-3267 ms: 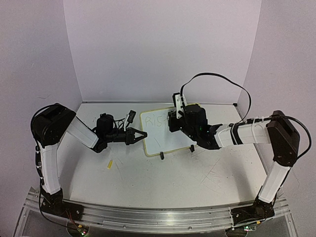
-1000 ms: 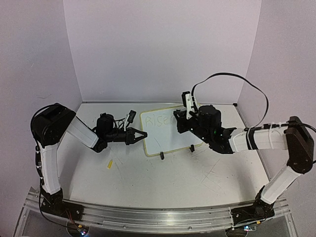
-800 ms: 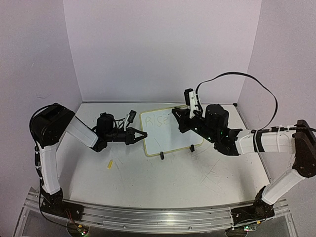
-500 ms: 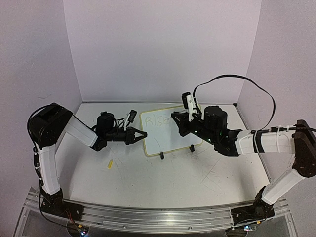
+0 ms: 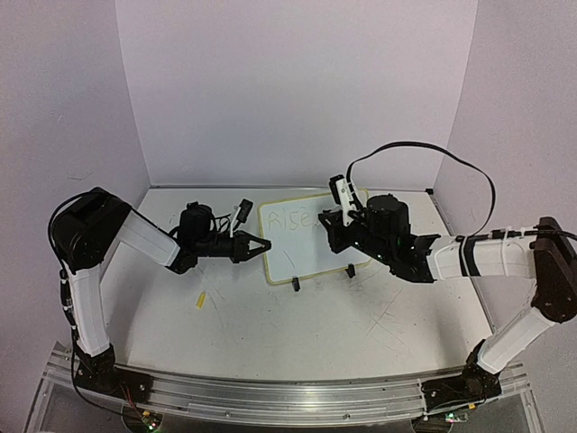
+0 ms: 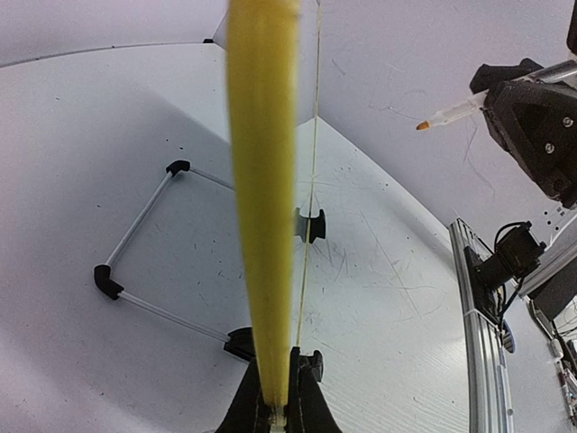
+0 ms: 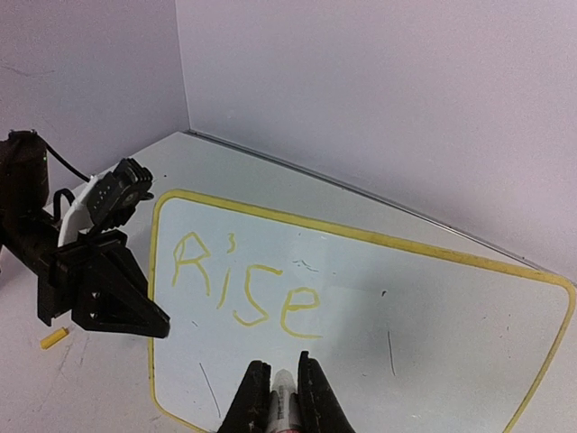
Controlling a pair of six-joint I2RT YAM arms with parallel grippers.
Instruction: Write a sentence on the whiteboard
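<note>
Two arms work at one whiteboard [image 5: 306, 254], which stands tilted back at the middle rear of the table [image 5: 315, 343], propped on two black clip feet [image 5: 295, 285] along its near edge. The left gripper [image 5: 255, 244] reaches in from the left, jaws clenched on the board's left rim. In the left wrist view the pale yellow rim [image 6: 261, 207] runs edge-on straight up from between the fingertips [image 6: 305, 410]. A thin wire stand with black corners [image 6: 135, 244] shows behind the board in that view.

The right gripper [image 5: 332, 224] hovers over the board's right half, jaws clamped on a marker [image 7: 282, 408] that sits between the two fingers and points toward the board face. The left wrist view shows the marker's orange tip [image 6: 421, 125] sticking out of the black gripper, apparently clear of the board surface. Contact can't be confirmed from the right wrist view, since the tip is cut off there.

The word "Rise" [image 7: 243, 284] is written in yellow-orange on the upper left part of the board, with the marker just below and right of the last letter. A few faint dark marks dot the white face. A small yellow piece [image 5: 201, 300] lies on the table near the left arm, well apart from the board.
</note>
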